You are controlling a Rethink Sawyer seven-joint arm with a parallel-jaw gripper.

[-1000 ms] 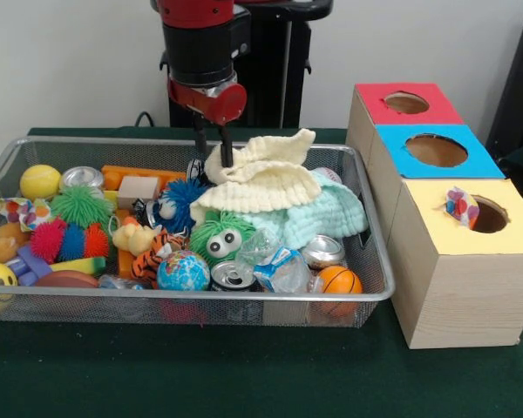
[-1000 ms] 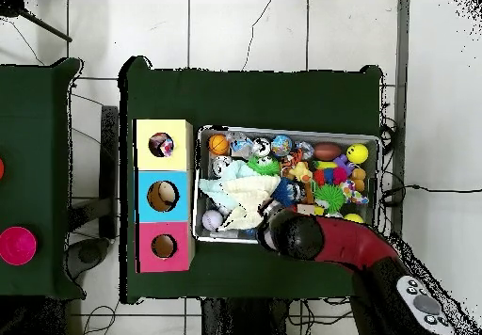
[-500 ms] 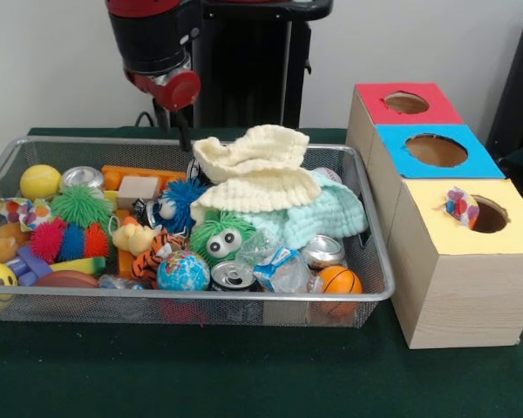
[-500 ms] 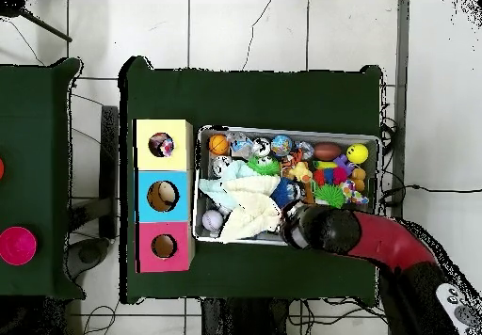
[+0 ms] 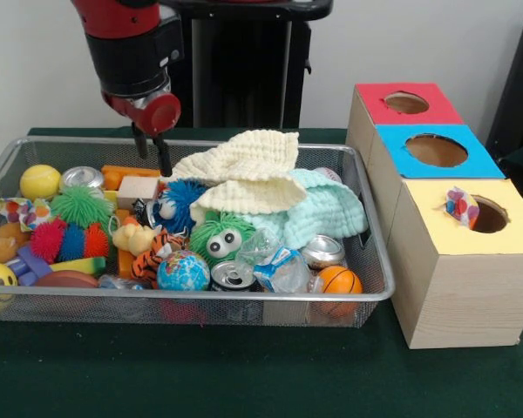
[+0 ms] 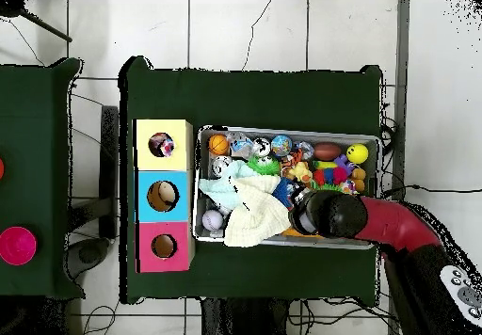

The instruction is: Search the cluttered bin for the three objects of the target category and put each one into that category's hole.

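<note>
The bin point(image 5: 366, 261) is a wire basket on the green table point(image 5: 244, 374), full of toys, balls and cans. On top of the heap lies a cream cloth point(image 5: 244, 170), with a mint cloth point(image 5: 331, 209) under it on the side near the boxes. In front of them sit a green fuzzy toy point(image 5: 220, 237) with big eyes, a globe ball point(image 5: 182, 272), a can point(image 5: 233, 276) and a little basketball point(image 5: 339, 279). A blue fuzzy toy point(image 5: 181, 202) and a wood block point(image 5: 138, 190) lie just behind.

The gripper point(image 5: 152, 148) hangs over the back of the bin, above the wood block and beside the cream cloth — its two thin fingers point(image 5: 164, 157) are a small way apart and hold nothing.

Beside the bin stand three boxes in a row, each with a round hole: yellow box point(image 5: 453, 279), blue box point(image 5: 436, 152), red box point(image 5: 405, 103). A small bright toy point(image 5: 460, 207) sits at the rim of the yellow one's hole
</note>
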